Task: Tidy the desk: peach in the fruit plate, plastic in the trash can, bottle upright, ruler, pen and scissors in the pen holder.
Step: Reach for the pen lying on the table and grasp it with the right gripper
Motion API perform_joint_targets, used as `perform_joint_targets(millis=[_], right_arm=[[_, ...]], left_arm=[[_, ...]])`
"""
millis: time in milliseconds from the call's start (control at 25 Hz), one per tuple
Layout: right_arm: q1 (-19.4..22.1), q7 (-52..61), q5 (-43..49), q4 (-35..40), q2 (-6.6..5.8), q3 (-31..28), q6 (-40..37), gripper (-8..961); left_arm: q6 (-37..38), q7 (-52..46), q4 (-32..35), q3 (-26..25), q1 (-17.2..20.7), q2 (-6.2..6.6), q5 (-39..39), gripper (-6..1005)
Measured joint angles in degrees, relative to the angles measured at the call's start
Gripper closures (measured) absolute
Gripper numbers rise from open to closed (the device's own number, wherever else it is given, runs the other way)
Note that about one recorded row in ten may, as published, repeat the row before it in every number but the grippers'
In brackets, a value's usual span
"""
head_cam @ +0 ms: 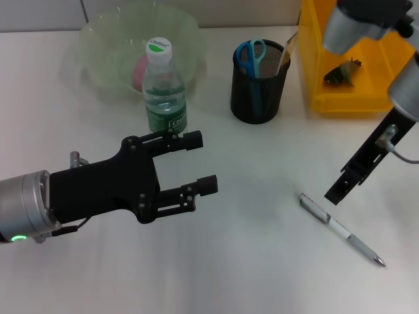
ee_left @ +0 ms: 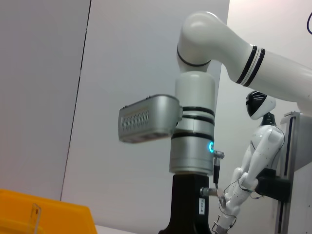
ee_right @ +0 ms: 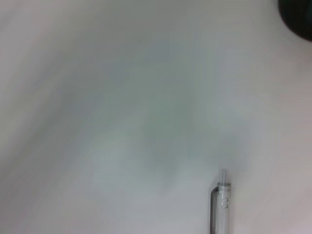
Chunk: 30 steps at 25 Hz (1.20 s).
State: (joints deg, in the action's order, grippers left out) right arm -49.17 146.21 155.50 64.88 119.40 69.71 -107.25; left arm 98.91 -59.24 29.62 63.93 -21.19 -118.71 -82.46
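inside the pen holder, half-hidden scissors

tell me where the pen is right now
In the head view the pen lies flat on the white desk at the robot's right, in front of the black pen holder, just below the right hand.

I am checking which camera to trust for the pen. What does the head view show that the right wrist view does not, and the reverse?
Only the head view shows the whole pen on the table, the right claw above its far end, the open left claw, the upright bottle and the pen holder. The right wrist view adds a close look at the pen's clip end. Both show the pen's clip end.
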Motion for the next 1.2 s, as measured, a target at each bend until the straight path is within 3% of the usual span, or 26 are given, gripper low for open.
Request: perform_joint_targets(millis=[600,1200], right_arm=[[-0.58,1.36,-1.99,-8.87,0.21,3.89,5.99,403],[-1.18,4.14,-1.79,-9.67,0.22,10.61,10.23,408]], left_arm=[[0.04,0.71,-0.52,-0.03,-0.03,-0.19,0.11,276],[-0.41,0.71,-0.61,-0.03,-0.06,-0.21,0.11,277]])
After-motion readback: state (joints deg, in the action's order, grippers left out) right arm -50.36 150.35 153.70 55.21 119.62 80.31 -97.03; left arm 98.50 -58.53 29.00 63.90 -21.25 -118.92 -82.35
